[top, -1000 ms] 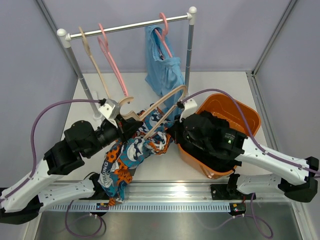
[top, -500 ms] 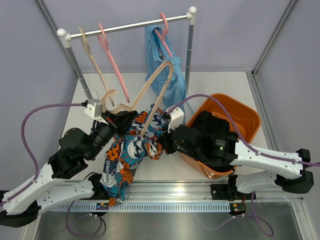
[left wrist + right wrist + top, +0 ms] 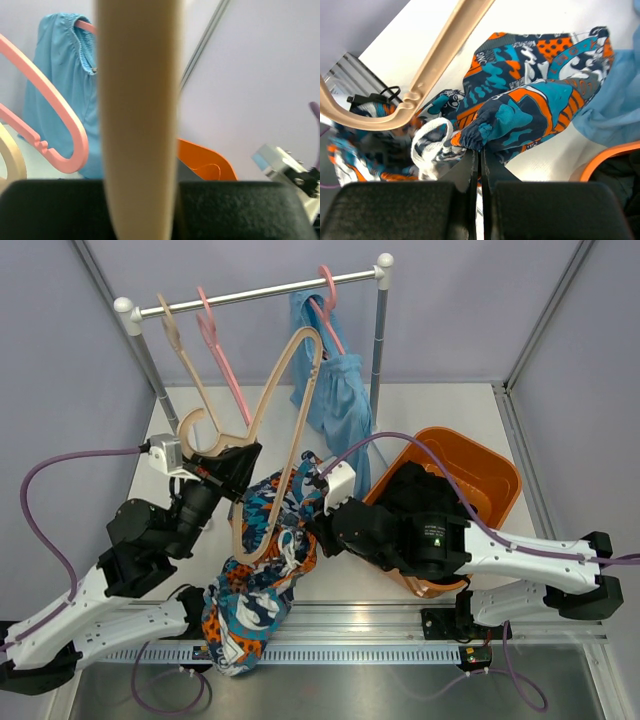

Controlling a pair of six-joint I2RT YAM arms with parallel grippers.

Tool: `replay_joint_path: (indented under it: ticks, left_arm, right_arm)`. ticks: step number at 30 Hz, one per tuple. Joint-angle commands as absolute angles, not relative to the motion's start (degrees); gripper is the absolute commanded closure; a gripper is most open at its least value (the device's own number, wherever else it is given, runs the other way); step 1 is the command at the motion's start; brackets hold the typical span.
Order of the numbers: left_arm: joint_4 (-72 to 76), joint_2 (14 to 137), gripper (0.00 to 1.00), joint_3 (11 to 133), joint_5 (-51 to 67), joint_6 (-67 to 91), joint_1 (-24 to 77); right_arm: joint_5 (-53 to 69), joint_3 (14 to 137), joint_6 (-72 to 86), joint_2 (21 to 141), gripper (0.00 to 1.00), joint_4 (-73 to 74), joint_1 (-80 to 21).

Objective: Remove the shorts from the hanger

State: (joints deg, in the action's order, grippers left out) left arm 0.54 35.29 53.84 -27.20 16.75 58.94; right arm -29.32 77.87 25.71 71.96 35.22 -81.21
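**While left gripper clamps hanger, right gripper pinches patterned shorts**

They bunch between the arms, orange-blue folds spilling past the near edge of the table, which lies bare behind the orange bin. Light blue shorts hang on the rack.

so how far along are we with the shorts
Done: dark shorts lie in the orange tub, and two hangers on the rail are bare. In hand: the left gripper clamps the beige hanger while the right gripper pinches the patterned shorts; whether they are fully free is unclear. Left: the light blue shorts hang on a pink hanger.
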Motion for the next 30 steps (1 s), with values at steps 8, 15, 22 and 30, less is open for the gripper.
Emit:
replay_joint_path:
  ticks: [8,15,22,30]
  left_arm:
    - [-13.26,42.89,1.0,66.97,-33.75,14.07,59.15]
    - [-15.99,39.82,1.0,65.66,-35.15,13.01,59.15]
    - [-18.98,38.85,1.0,64.86,-35.42,12.57,59.15]
    - [-20.83,37.79,1.0,63.9,-35.24,12.13,59.15]
  right_arm:
    - [-54.12,92.36,18.65,66.37,1.0,45.52,-81.83]
    - [-61.96,106.33,-4.81,57.67,1.0,28.41,-81.91]
    - [-60.12,110.83,-29.69,55.28,1.0,2.24,-81.91]
    - [-55.65,113.64,-46.99,57.92,1.0,-14.75,-81.91]
